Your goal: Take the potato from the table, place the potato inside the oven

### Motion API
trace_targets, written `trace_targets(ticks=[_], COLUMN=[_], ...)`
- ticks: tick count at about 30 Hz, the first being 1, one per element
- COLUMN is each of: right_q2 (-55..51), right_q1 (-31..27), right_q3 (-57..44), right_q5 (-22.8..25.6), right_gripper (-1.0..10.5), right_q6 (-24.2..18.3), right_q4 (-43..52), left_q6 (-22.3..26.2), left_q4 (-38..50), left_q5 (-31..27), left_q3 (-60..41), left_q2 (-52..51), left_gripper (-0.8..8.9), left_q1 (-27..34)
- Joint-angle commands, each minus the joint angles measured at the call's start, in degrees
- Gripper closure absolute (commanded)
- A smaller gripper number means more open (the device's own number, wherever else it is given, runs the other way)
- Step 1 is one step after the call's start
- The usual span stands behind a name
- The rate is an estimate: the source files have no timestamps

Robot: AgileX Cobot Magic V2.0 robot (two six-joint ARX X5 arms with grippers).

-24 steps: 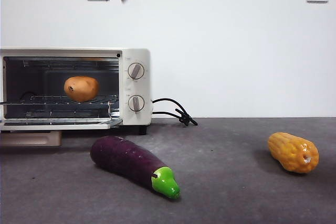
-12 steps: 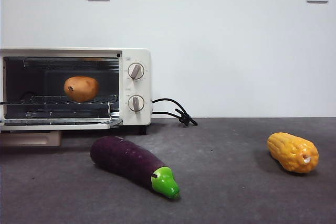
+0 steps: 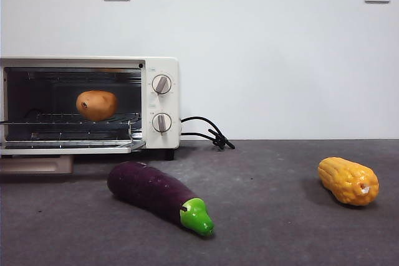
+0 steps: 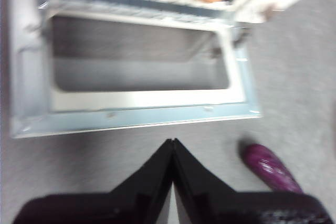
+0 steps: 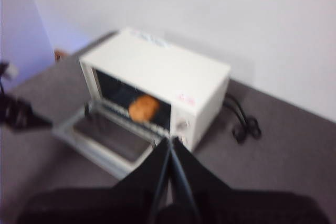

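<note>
The small rounded orange-brown potato (image 3: 96, 104) lies on the wire rack inside the cream-white boxy toaster oven (image 3: 161, 73), well off the flat dark grey table (image 3: 268, 216); the oven's glass door (image 4: 142, 114) hangs folded down and open in front of it; judged from this, the main work of the task looks done, the potato being in the oven, and nothing remains but perhaps shutting the door, which the task does not ask; the left gripper (image 4: 172, 142) hangs above the table just before the lowered door, its two black jaws pressed together and holding nothing; the right gripper (image 5: 170, 141) is high and further back, looking down on the oven from its knob side, its jaws likewise pressed together and empty; neither shows in the front view; on the table lie a glossy purple eggplant (image 3: 153, 192) with a green stem end, near the oven's front, and a bumpy yellow-orange corn cob (image 3: 348, 180), well apart to the other side; a black cord (image 3: 209, 132) trails from the oven's side.
</note>
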Motion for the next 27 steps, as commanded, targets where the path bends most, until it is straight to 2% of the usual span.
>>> trace_targets(ticks=[1, 4, 7, 10, 16, 27], right_q2=[-6.43, -13.11, -19.58, -25.83, -37.55, -54.27], right_q1=[0.04, 0.04, 0.04, 0.02, 0.04, 0.04], right_q3=[-11.02, -21.31, -30.95, -39.63, -52.89, -67.23], right_q5=[0.11, 2.93, 7.54, 9.53, 10.03, 8.68], right_gripper=[9.5, 9.5, 9.5, 9.5, 9.5, 9.5], right_q6=[-0.28, -0.79, -0.66, -0.02, 3.74, 11.47], right_q4=[-1.27, -1.27, -1.27, -1.27, -1.27, -1.27], left_q6=[-0.46, -2.75, -3.39, -3.41, -4.55, -4.33], left_q4=[1.03, 2.71, 3.72, 4.20, 5.38, 5.07], left_q5=[-0.09, 1.88, 4.35, 5.16, 5.66, 7.04], left_q3=[-0.42, -0.42, -0.42, -0.42, -0.42, -0.42], left_q2=[2.71, 5.84, 8.85, 11.28, 14.84, 20.15], left_gripper=[8.21, 8.21, 8.21, 8.21, 8.22, 8.22], left_q1=[2.21, 3.91, 5.09, 5.70, 8.22, 16.46])
